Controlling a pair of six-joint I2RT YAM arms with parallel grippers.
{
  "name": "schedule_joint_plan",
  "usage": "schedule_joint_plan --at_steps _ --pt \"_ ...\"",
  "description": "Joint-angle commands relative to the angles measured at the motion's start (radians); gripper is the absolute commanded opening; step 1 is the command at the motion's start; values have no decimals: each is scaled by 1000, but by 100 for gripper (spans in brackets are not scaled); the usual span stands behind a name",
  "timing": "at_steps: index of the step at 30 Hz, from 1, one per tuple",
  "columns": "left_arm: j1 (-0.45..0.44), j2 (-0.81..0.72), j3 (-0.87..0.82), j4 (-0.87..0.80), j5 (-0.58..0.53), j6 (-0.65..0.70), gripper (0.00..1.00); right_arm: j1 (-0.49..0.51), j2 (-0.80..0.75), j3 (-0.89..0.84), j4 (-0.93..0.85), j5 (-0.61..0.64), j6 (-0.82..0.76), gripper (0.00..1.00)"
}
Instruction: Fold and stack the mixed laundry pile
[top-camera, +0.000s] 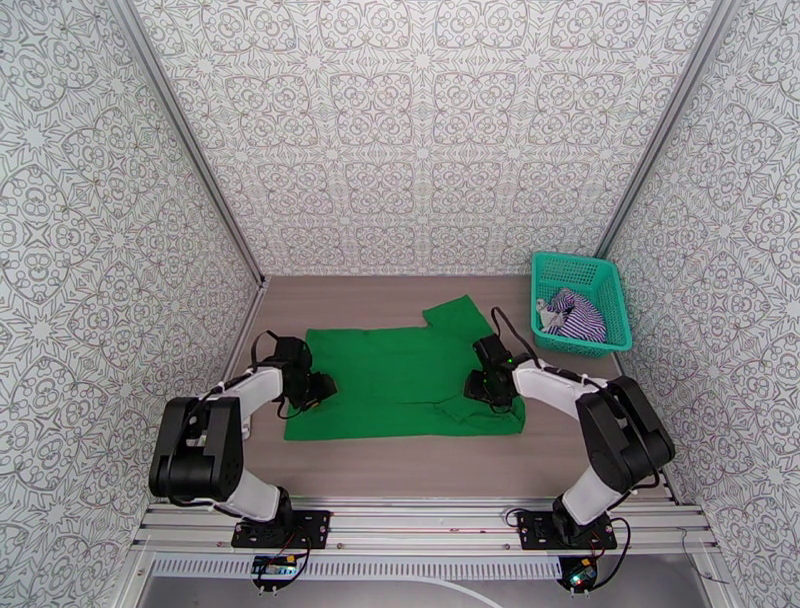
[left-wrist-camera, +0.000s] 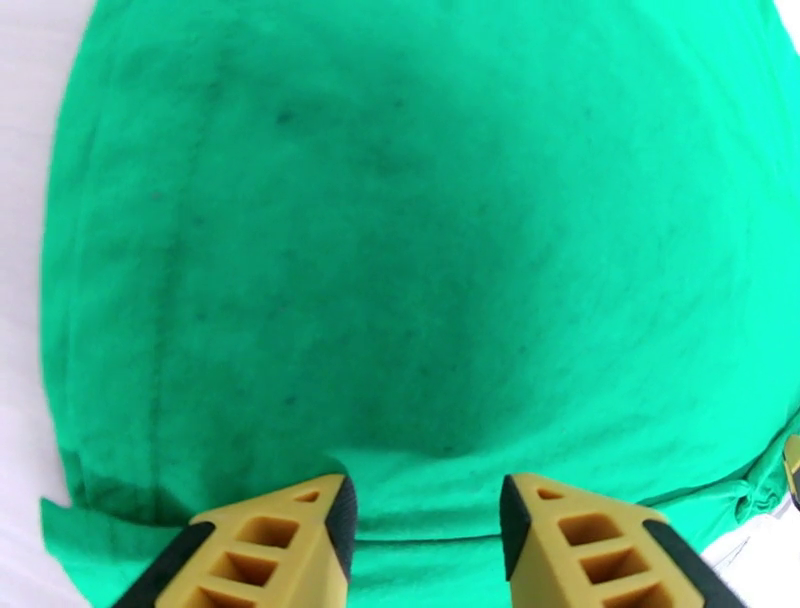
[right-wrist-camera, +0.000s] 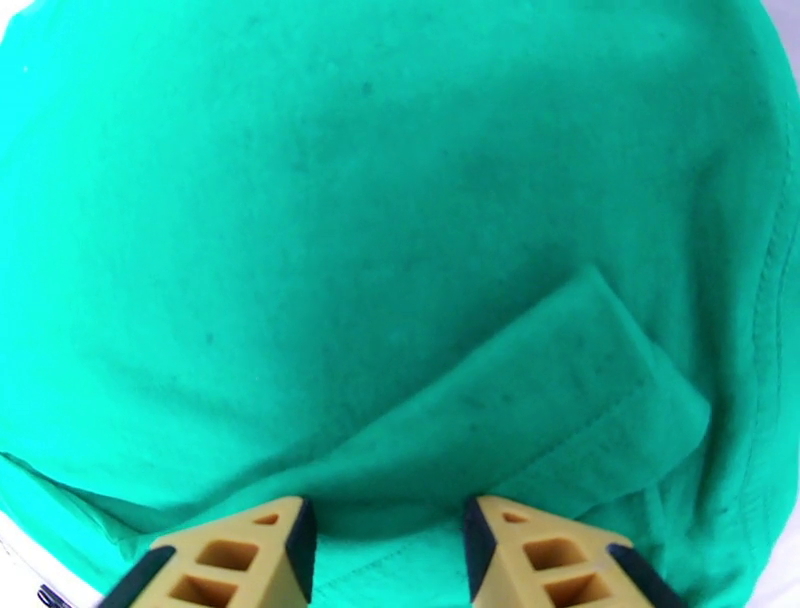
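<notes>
The green T-shirt (top-camera: 400, 375) is lying spread, long axis 9-to-3; the left gripper (top-camera: 322, 388) is poising open-jawed at 9, the right gripper (top-camera: 478, 385) likewise at 3.

Overhead rear view, wrist views close over shared T-shirt (top-camera: 400, 375)

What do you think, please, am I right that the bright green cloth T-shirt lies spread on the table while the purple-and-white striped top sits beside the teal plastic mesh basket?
Not quite: the purple-and-white striped top lies inside the teal plastic mesh basket, not beside it; the top external view shows this.
</notes>
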Motion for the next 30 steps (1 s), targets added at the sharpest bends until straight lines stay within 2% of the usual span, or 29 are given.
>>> schedule_joint_plan --at_steps 1,9,16,25,30 --pt "-2 28 147 -77 -51 29 48 -37 34 192 -142 54 -91 47" --pt "42 298 543 -140 -110 97 49 -176 248 578 -95 -35 -280 48" --pt "62 554 843 -223 -174 130 49 -232 477 839 -64 -106 -385 48" --pt "75 703 986 -269 -189 117 53 -241 789 1195 -194 -58 -418 53" --pt "77 732 1021 -287 -200 115 57 -247 883 1306 -242 -38 -412 53"
